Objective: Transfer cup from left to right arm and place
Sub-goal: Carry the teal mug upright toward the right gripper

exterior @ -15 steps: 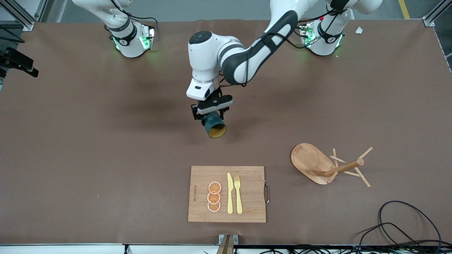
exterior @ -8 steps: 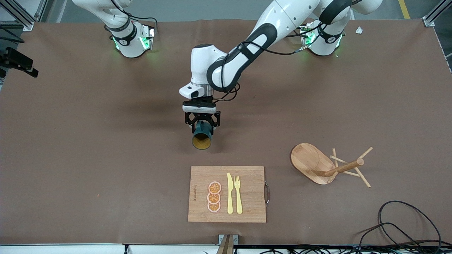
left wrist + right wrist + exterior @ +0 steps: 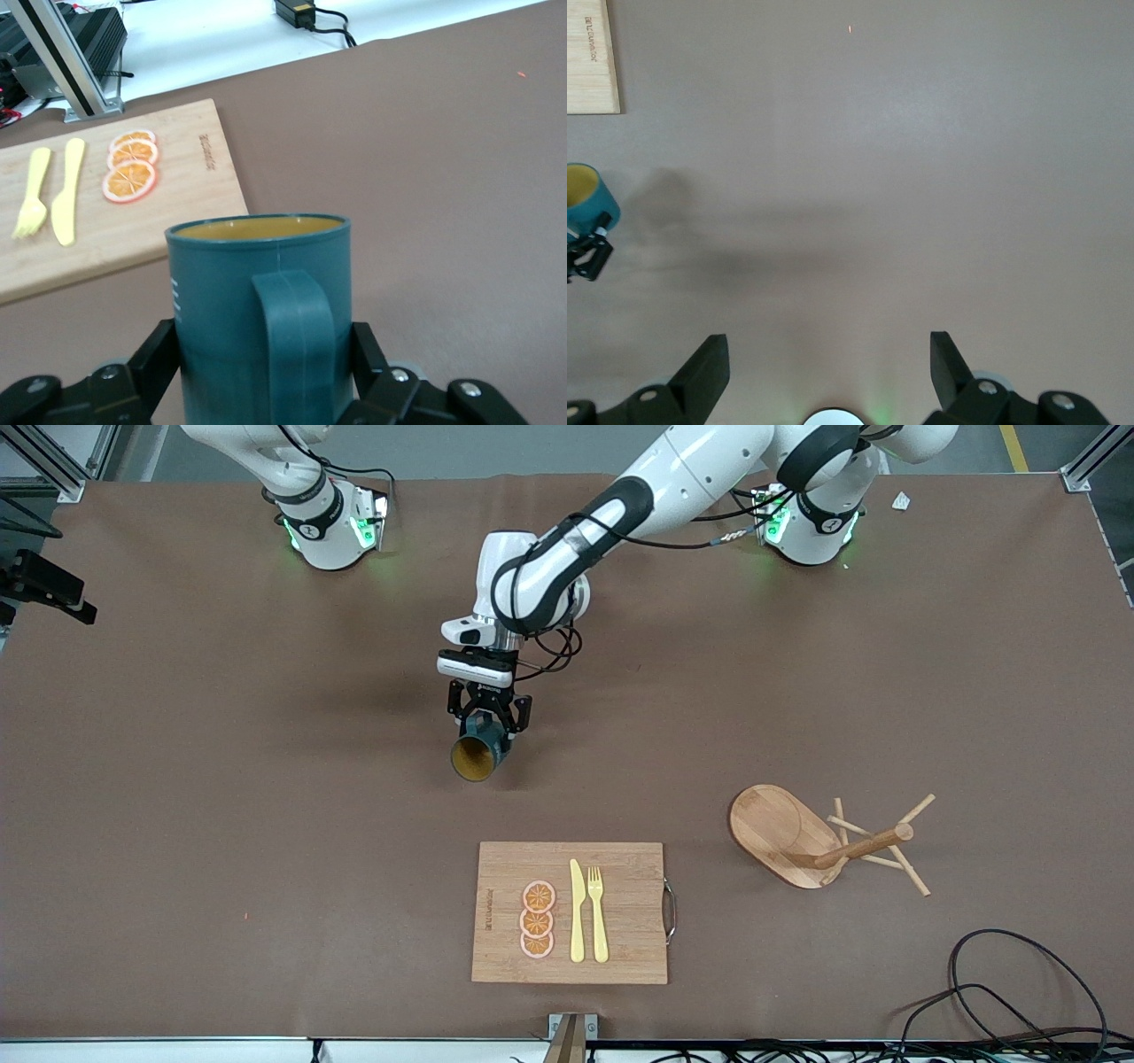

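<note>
The cup is dark teal with a tan-yellow inside. My left gripper is shut on its body and holds it tilted in the air over the bare middle of the table, mouth toward the front camera. In the left wrist view the cup fills the space between the fingers, its handle facing the camera. My right gripper is open and empty over bare table. It is partly in the front view, at the left edge. The cup shows at the edge of the right wrist view.
A wooden cutting board with orange slices, a yellow knife and a fork lies near the front edge. A tipped wooden mug tree lies toward the left arm's end. Black cables lie at that front corner.
My left gripper has carried the cup toward the right arm's end of the table and turned, so the cup's mouth now tips that way. The right arm's base has not moved.
</note>
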Controlling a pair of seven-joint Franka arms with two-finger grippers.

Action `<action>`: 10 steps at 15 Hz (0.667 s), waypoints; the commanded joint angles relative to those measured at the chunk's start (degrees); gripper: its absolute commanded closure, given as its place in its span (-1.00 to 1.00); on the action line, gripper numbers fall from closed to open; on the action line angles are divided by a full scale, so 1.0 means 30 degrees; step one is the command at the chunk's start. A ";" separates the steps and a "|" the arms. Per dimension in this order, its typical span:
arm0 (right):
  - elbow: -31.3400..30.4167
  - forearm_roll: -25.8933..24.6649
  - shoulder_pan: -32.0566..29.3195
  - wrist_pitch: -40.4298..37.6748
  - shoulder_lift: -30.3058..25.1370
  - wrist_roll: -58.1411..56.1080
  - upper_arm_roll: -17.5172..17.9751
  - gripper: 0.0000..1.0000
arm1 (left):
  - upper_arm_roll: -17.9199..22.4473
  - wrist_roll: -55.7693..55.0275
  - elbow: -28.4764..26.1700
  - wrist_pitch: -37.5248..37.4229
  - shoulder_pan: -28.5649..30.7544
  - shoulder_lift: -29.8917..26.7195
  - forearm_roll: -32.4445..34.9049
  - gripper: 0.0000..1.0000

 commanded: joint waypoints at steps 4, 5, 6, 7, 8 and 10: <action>0.0002 0.0021 -0.0357 0.0352 0.0115 -0.0226 0.0106 -1.00 | 0.3269 -0.3576 0.1158 -0.1260 -0.3805 0.1365 0.0624 -0.48; 0.0001 -0.0009 -0.0386 0.0439 0.0173 -0.0197 0.0106 -1.00 | 0.3621 -0.4047 0.1218 -0.1610 -0.4187 0.1600 0.0682 -0.48; 0.0030 -0.0067 -0.0357 0.0556 0.0319 -0.0226 0.0106 -1.00 | 0.3972 -0.4371 0.1219 -0.1991 -0.4655 0.1690 0.0712 -0.48; 0.0031 -0.0039 -0.0357 0.0731 0.0378 -0.0226 0.0106 -1.00 | 0.4237 -0.4635 0.1219 -0.2111 -0.5037 0.1835 0.0712 -0.49; 0.0031 -0.0067 -0.0386 0.0907 0.0379 -0.0226 0.0106 -1.00 | 0.4588 -0.4812 0.1190 -0.2170 -0.5389 0.1924 0.0770 -0.49; 0.0030 -0.0155 -0.0415 0.1346 0.0699 -0.0226 0.0106 -1.00 | 0.4855 -0.5307 0.1190 -0.3219 -0.5918 0.2362 0.1586 -0.50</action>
